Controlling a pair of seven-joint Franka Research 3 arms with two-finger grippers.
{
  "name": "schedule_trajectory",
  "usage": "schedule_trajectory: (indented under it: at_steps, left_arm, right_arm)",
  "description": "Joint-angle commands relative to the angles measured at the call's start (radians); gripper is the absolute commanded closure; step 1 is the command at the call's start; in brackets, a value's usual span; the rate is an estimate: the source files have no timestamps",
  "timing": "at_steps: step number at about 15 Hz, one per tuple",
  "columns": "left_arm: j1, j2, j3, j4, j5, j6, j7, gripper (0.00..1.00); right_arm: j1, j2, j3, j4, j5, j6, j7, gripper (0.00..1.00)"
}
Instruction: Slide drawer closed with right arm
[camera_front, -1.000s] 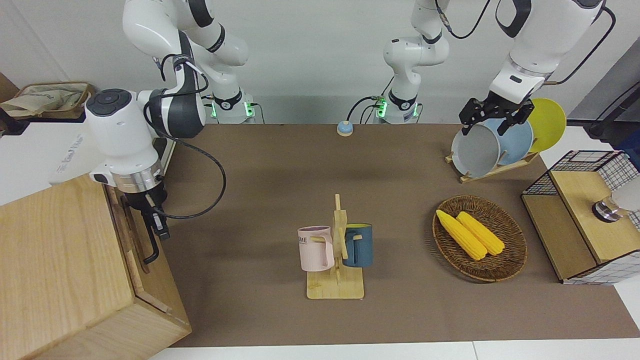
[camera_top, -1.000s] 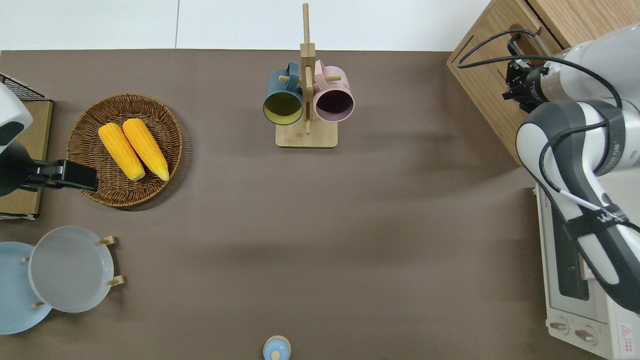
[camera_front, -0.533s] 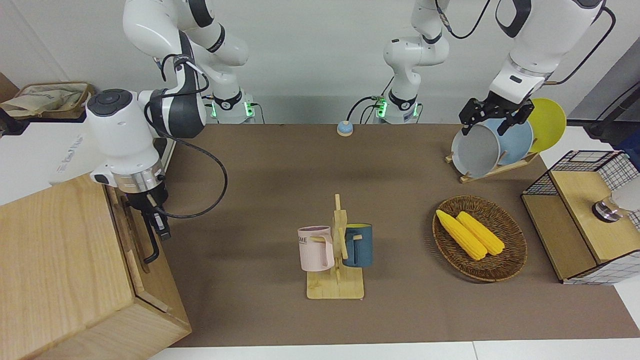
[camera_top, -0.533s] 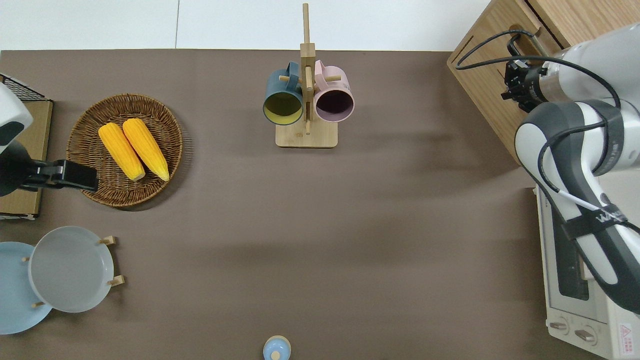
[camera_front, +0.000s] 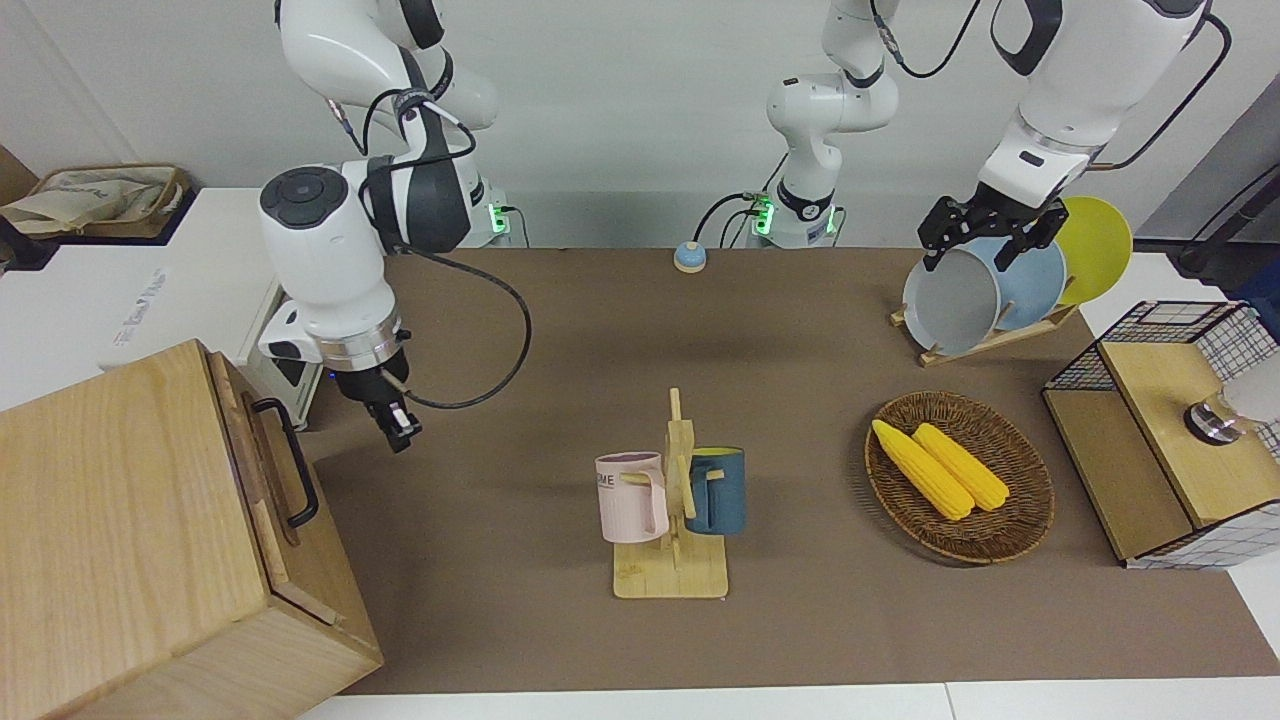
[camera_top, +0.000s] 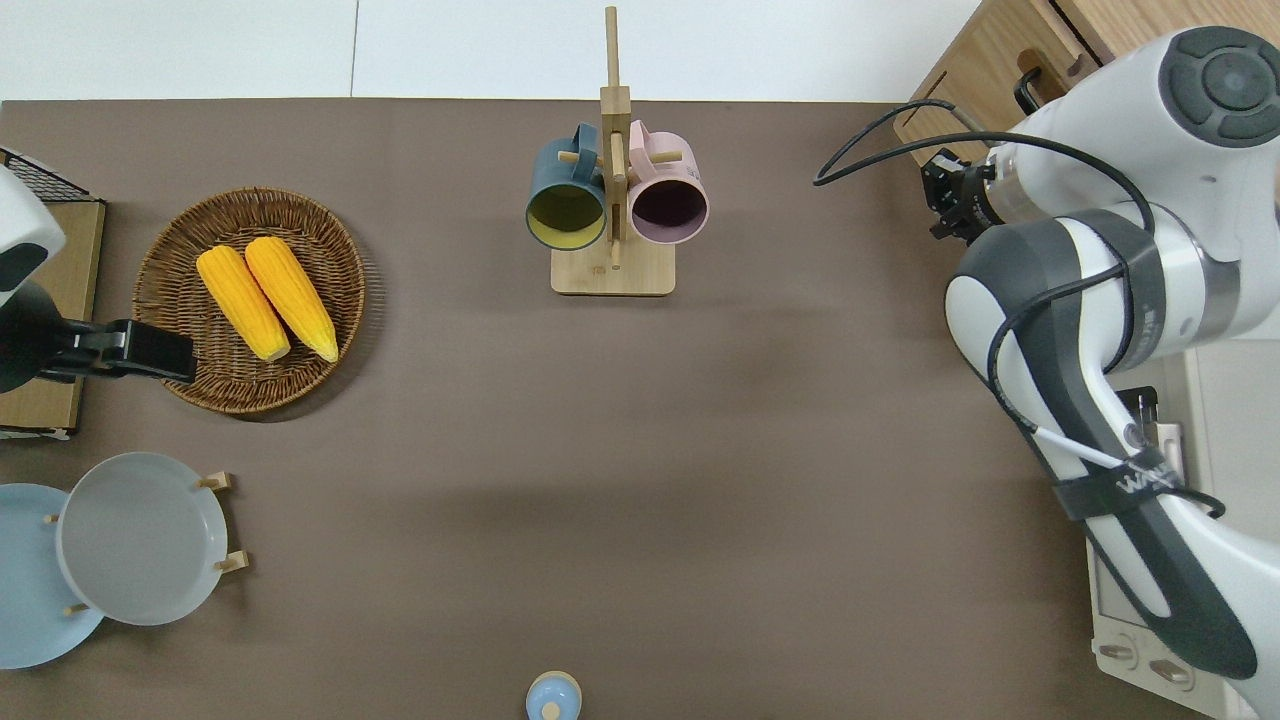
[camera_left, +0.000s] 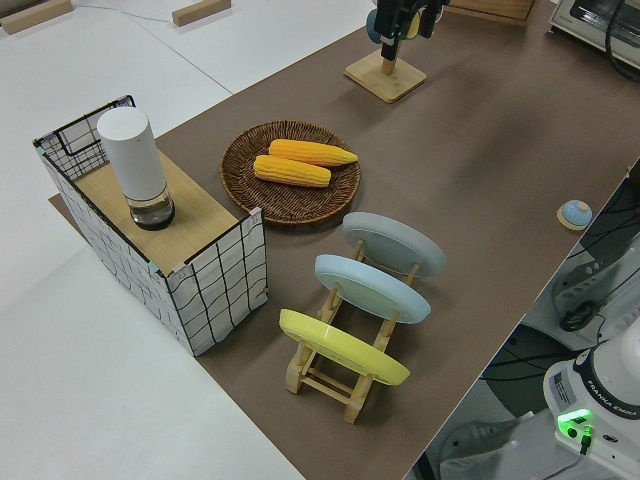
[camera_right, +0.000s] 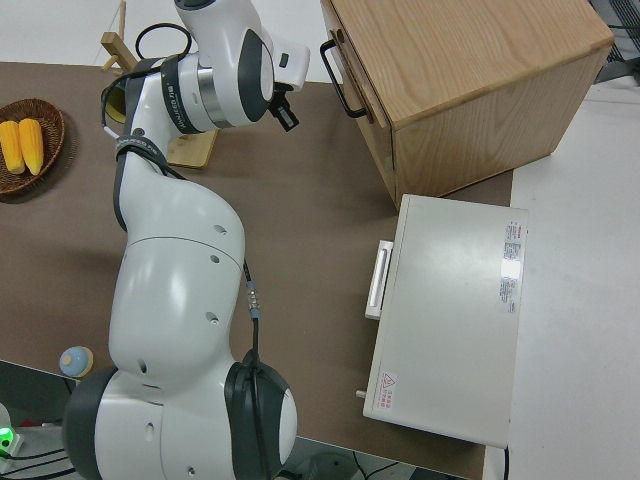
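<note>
We're hovering the right gripper (camera_front: 398, 432), fingers pressed together & empty, beside the drawer (camera_front: 262, 462) w/ black loop handle (camera_front: 291, 462), sitting near-flush in the cabinet; stiff wood, prob slides easily, push front panel

Bright, even light from above — soft shadows on the brown table (camera_front: 560, 400), sharp throughout.

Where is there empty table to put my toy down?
The bare brown mat between the wooden mug stand and the small blue button. Crowded: round wicker basket and wooden plate rack together at the left arm's end.
</note>
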Motion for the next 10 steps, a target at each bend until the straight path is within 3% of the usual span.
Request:
schedule_trajectory:
  at_steps: [1,5,7,10]
  left_arm:
    - [0.004,0.011,-0.006,0.026,0.017,-0.02,0.01,0.01]
    - [0.004,0.011,-0.006,0.024,0.017,-0.02,0.01,0.01]
    - [0.004,0.011,-0.006,0.026,0.017,-0.02,0.01,0.01]
    - [0.004,0.011,-0.006,0.024,0.017,-0.02,0.01,0.01]
  right_arm:
    - [0.041,-0.085,-0.004,-0.016,0.01,-0.14,-0.138,1.0]
    - [0.04,-0.188,-0.028,-0.064,0.076,-0.21,-0.331,1.0]
    - [0.043,-0.237,-0.086,-0.103,0.137,-0.233,-0.443,1.0]
    - [0.051,-0.279,-0.164,-0.114,0.211,-0.318,-0.658,1.0]
